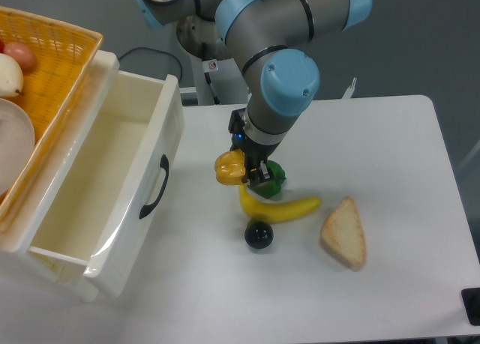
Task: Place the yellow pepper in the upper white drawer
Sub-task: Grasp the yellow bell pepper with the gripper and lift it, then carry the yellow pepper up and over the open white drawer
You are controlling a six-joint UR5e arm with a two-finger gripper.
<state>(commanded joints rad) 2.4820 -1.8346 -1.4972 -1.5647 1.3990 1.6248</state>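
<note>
The yellow pepper [228,168] is a glossy yellow-orange lump held well above the table, right of the drawer. My gripper [241,172] is shut on it, coming down from the arm above, with one dark finger showing at the pepper's right side. The upper white drawer [105,186] stands pulled open at the left, its inside showing bare, with the curved black handle [154,186] on its front panel facing the pepper.
A green pepper [273,177] sits partly hidden behind my gripper. A yellow banana [279,207], a dark round plum [259,234] and a slice of bread [345,232] lie on the table nearby. An orange woven basket [60,67] holding other items stands at the upper left.
</note>
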